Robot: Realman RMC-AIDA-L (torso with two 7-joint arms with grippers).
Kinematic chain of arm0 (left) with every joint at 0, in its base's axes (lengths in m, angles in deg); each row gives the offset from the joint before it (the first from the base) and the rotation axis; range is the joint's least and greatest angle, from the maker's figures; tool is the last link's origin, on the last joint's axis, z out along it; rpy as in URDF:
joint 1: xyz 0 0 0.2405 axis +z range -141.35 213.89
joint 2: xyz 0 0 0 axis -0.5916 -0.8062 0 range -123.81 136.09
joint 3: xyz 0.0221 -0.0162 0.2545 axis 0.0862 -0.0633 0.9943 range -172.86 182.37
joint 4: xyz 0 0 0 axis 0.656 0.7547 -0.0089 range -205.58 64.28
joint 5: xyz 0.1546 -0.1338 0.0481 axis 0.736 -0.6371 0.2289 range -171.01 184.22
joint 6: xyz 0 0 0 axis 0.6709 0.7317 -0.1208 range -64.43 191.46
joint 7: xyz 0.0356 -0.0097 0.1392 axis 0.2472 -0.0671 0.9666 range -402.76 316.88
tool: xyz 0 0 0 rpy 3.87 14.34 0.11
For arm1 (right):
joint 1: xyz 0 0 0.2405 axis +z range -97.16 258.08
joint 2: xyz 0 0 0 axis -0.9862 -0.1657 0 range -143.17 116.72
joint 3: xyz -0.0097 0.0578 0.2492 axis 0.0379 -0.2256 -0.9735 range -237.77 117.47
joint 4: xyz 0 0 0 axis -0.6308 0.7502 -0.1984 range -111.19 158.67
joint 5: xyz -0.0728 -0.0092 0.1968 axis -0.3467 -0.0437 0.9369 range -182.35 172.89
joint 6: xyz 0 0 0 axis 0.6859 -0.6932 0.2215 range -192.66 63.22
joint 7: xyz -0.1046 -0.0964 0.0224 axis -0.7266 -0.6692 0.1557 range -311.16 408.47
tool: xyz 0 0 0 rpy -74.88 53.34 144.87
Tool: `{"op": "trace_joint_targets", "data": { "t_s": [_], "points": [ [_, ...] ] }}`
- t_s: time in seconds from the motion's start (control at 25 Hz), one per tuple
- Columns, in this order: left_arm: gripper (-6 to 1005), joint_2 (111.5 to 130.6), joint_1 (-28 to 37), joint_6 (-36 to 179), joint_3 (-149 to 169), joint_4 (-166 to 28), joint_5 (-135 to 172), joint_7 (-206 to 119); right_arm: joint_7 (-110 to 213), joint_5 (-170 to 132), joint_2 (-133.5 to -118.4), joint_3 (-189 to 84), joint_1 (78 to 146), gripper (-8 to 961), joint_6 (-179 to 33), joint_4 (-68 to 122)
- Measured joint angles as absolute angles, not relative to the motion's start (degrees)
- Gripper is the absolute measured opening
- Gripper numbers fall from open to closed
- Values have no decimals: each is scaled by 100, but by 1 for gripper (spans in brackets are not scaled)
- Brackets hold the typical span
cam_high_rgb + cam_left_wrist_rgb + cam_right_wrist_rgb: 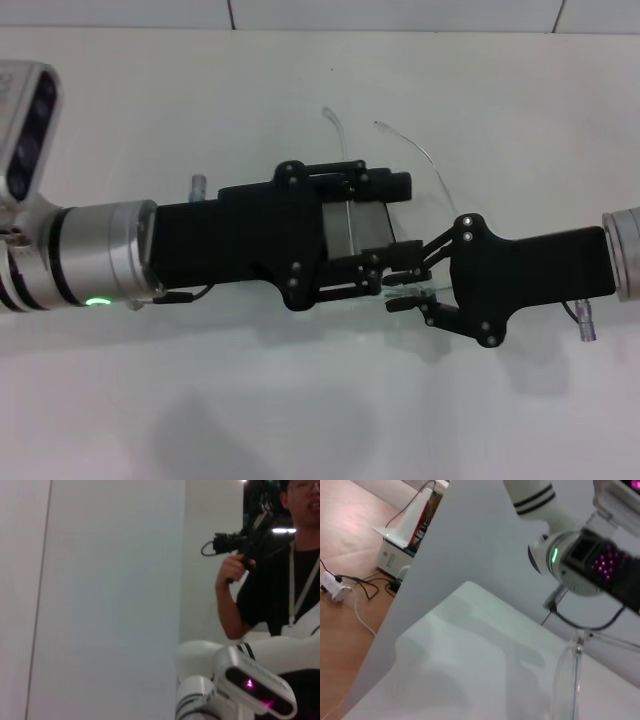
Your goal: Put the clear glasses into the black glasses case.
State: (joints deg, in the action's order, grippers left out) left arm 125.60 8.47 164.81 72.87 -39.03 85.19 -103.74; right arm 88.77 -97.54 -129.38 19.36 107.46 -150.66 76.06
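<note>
My left hand [385, 225] is closest to my eyes, up over the white surface [300, 400]. Its fingers are part open above the black glasses case [355, 235]. The case is lying open and I see its grey inside.

My right hand [405, 288] comes in from the other side. Its fingers are pinching the clear glasses [425, 170] at one end, right by the edge of the case. The rest of the glasses curves away past the case, and the two clear arms stick out over the surface. In the right wrist view, one clear arm [567, 680] shows close up.

In the left wrist view, a person [280, 580] stands far back holding a black tool.
</note>
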Motion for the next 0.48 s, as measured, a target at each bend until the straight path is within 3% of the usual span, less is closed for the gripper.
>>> {"op": "trace_joint_targets", "data": {
  "t_s": [0.48],
  "points": [
    [571, 12444, 782, 16431, 7269, -4044, 8691, -11056, 8160, -9420, -12932, 2035, 10671, 120, -15444, 7637]
  ]
}}
